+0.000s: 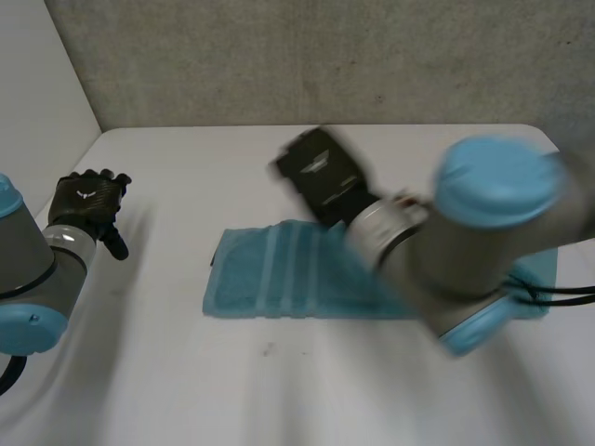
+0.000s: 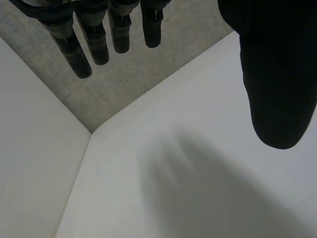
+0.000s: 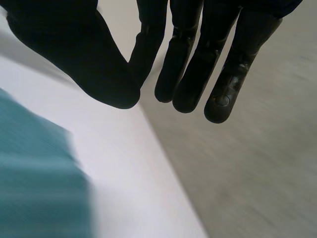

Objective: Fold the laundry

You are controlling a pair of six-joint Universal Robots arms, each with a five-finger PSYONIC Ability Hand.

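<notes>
While clear of the towel [image 1: 279, 279], right hand [image 1: 321, 172] with fingers curled in above its far edge, left hand [image 1: 86, 200] spread, empty.

Folded teal towel [image 1: 279, 274] flat mid-table

Left hand [image 1: 88, 200] with relaxed fingers, right hand [image 1: 321, 172] mostly closed, fingers bent

You have a white table [image 1: 177, 390] in front of you. Its far edge meets a grey wall [image 1: 279, 56]. One blue towel [image 1: 279, 274] lies flat on it, from the middle out to the right side. The towel has pale stripes. A small dark speck [image 1: 268, 349] sits on the table just beside the towel's near edge
</notes>
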